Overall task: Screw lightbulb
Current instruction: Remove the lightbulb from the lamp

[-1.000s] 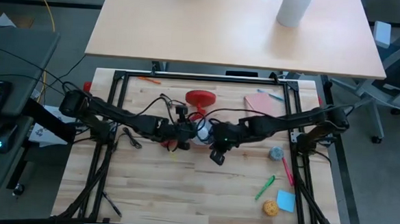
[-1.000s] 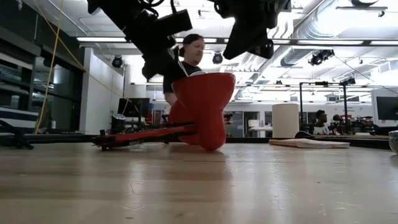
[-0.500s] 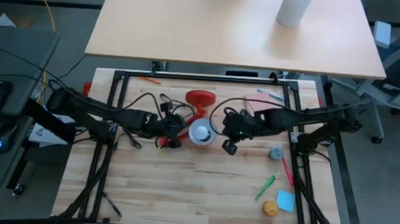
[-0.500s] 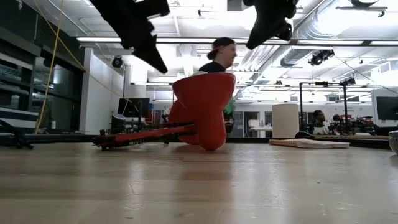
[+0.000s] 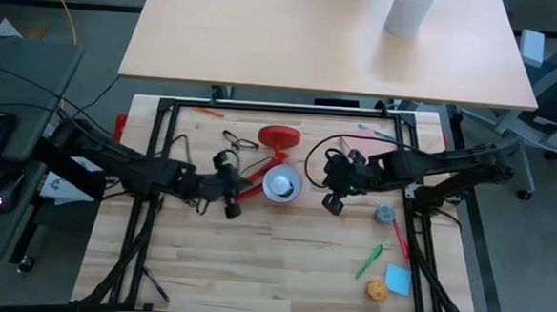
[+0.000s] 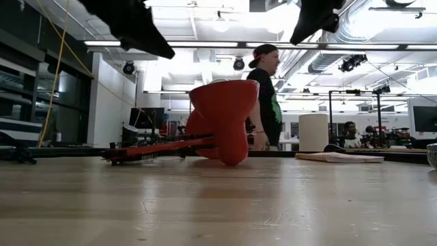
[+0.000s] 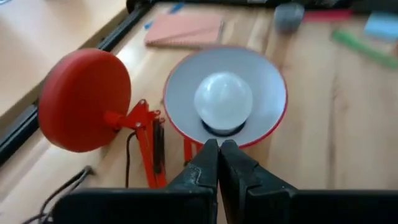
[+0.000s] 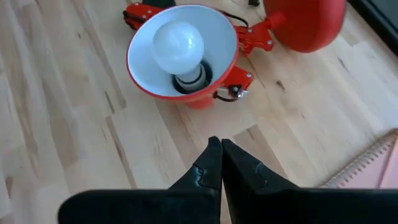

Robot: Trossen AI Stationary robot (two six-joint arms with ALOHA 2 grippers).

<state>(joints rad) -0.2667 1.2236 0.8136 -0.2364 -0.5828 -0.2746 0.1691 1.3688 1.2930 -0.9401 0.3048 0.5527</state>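
L pincer [image 5: 230, 208] over the counter [image 5: 282, 261], just left of the lamp, fingers [image 7: 208, 163] pressed together w/ nothing between them, clear of the shade. In the L wrist view, tips pointing toward the shade, apart from it.

Lamp at centre of counter: red round base [image 5: 279, 137] on the far side, red arm [image 5: 256, 178] running to the shade [image 5: 282, 184], which lies w/ its white inside facing up. Lightbulb [image 5: 281, 184] seated in the socket at the middle of the shade, white, round end up; narrow neck showing in the R wrist view [image 8: 179, 46], going down into the dark socket ring. Touched by neither pincer. In the low view, shade [image 6: 225, 119] standing red on the wood, mouth up, bulb barely peeking over the rim.

R pincer [image 5: 331, 204] just right of the shade, also closed on nothing, fingers [image 8: 211, 163] meeting at the tips, held above bare wood near the shade, not touching it.

Further right on the counter: pink notebook [image 5: 365, 146] at the far side, small grey-blue lump [image 5: 383, 214], green marker [image 5: 369, 260], blue sticky pad [image 5: 397, 280], orange ball [image 5: 376, 290] at the near right corner.

Beyond the counter in the low view: person [image 6: 265, 96] in dark shirt and cap standing behind the lamp; white roll [image 6: 313, 132] on the next desk.
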